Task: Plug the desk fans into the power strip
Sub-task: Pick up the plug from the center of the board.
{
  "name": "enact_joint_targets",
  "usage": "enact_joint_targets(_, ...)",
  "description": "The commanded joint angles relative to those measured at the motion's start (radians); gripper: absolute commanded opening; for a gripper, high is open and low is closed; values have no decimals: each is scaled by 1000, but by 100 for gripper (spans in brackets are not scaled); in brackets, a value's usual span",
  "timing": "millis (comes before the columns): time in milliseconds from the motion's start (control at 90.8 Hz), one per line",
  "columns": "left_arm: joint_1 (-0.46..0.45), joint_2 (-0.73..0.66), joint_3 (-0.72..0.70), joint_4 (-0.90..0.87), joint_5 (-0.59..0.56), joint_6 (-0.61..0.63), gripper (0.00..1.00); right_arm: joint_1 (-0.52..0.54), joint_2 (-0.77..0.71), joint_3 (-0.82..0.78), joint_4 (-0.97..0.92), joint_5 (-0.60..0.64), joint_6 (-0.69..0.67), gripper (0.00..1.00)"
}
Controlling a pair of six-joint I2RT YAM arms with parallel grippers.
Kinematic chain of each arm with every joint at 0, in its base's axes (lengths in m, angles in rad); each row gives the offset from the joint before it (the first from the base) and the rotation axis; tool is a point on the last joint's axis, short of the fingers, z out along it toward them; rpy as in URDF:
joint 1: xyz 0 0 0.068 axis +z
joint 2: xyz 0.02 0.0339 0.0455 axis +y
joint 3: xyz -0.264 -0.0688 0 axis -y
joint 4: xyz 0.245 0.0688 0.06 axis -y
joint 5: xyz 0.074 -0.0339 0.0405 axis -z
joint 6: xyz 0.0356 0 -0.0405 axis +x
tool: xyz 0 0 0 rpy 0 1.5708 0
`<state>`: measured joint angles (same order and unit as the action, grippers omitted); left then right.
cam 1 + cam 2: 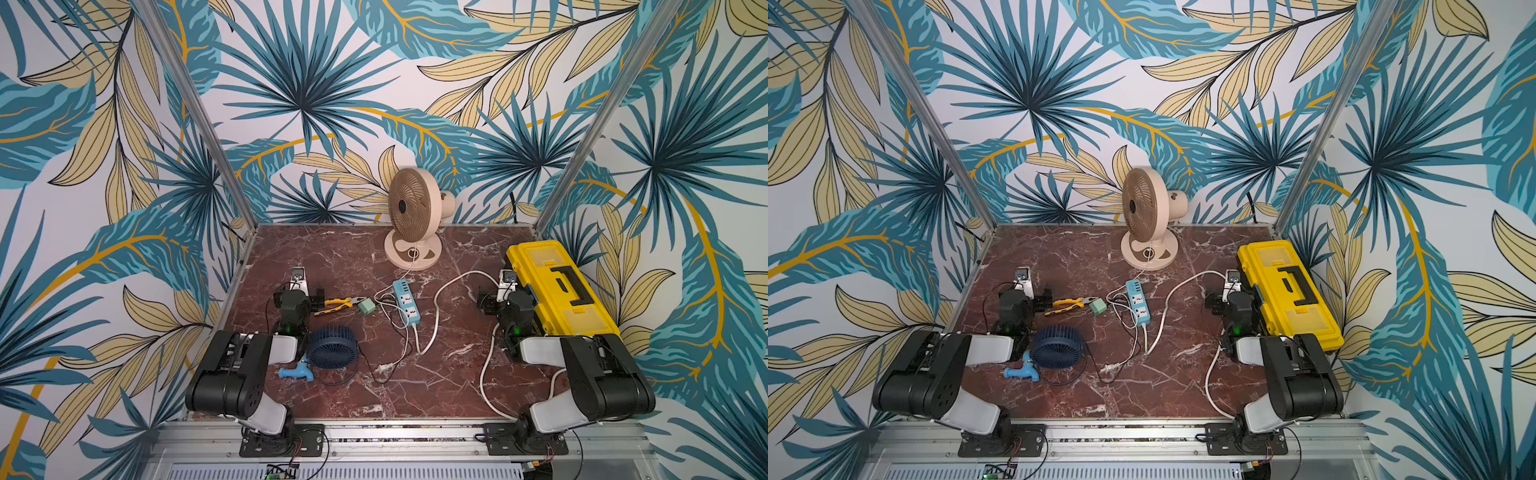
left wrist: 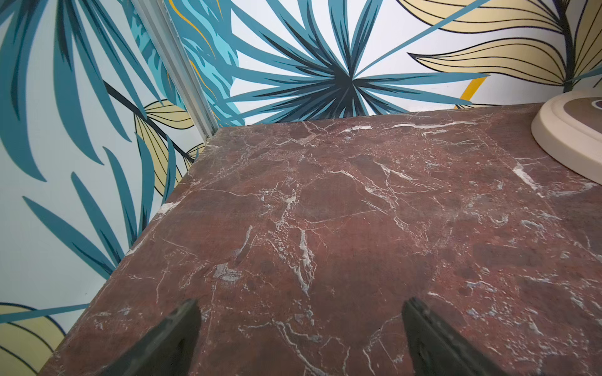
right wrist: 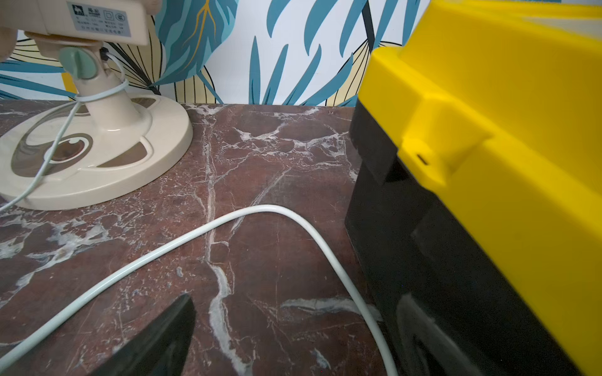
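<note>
Jaws of both arms are spread fully apart and hold nothing. In the left wrist view the two dark fingertips (image 2: 182,325) stand wide over the bare worktop (image 2: 325,211). In the right wrist view both fingers show, at the lower left and lower right, with nothing held between them.

In both top views the nearest thing that matters is a small white plug (image 1: 385,367), lying loose a little below the centre of the frame. A thin black cord passes close to it, coming from the small dark blue fan (image 1: 333,348) at the lower left. I judge that the plug belongs to the thin pale cord (image 1: 409,266) of the desk fan, though I cannot follow this cord along its whole length.

Farther, at the centre, lies the power strip (image 1: 406,301), slanted, with two white socket faces up that both look unoccupied. Its thick white cord (image 1: 436,307) loops toward the right of the frame. The desk fan (image 1: 411,216) stands upright at the far edge, upper centre.

The step in hand is, I think, to fetch the plug. It should be gripped by the sides of its body, so the prongs stay free, and lifted slowly so the black cord does not come with it. The other jaws should press the strip down so it cannot slide. The prongs must be turned to match the slots and pushed straight in.
</note>
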<state>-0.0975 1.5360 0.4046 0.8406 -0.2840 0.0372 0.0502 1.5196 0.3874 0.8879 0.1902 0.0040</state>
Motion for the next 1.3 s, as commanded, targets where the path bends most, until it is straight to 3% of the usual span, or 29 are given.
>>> enact_joint_targets(0, -2, -14, -12, 14, -7, -1, 100, -3, -6, 10, -4, 11, 10, 100)
enact_joint_targets(661, -25, -37, -18, 12, 0, 31, 100, -4, -4, 10, -3, 10, 11, 99)
enact_joint_targets(859, -103, -139, 7, -88, -143, 82, 100, 4, -42, -1, -13, -52, -23, 100)
enact_joint_targets(936, -126, -173, 33, -145, -157, 108, 100, 9, -120, 25, -114, -32, -17, 100)
enact_joint_targets(991, -144, -208, 52, -188, -191, 121, 100, 10, -172, 87, -301, -17, 14, 99)
enact_joint_targets(1102, -167, -307, 81, -277, -226, 124, 100, 14, -259, 134, -459, -66, 65, 99)
enact_joint_targets(1289, -172, -485, 168, -545, -232, -112, 100, 17, -417, 202, -702, -98, 217, 99)
